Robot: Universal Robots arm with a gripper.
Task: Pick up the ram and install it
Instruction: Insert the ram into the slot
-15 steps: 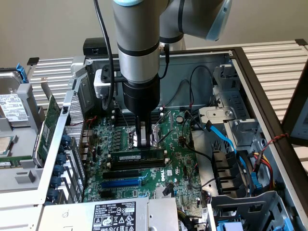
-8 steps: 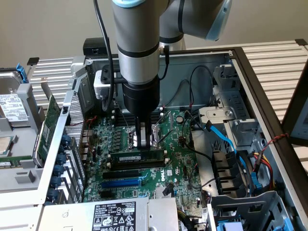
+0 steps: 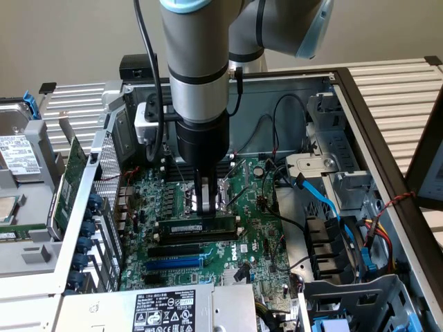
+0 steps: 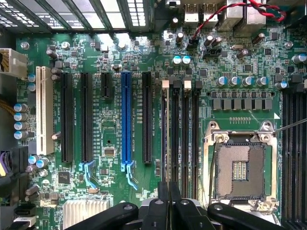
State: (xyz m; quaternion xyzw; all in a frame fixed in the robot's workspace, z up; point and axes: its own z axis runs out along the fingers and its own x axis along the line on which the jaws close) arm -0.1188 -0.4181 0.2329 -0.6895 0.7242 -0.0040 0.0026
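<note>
On the big green motherboard [image 3: 256, 228], just beside the square silver socket [image 4: 238, 167], the long thin green ram stick [image 3: 197, 227] is stood in a slot. The fingers of the black gripper [image 3: 201, 211] are pressed together at its top edge. Installing seems underway, and a straight push down is called for.

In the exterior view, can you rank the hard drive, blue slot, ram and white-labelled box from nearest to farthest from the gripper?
1. The ram, directly under the gripper.
2. The blue slot, farther toward the camera.
3. The white-labelled box, at the picture's bottom edge.
4. The hard drive, outside the case, at the exterior view's left.
</note>
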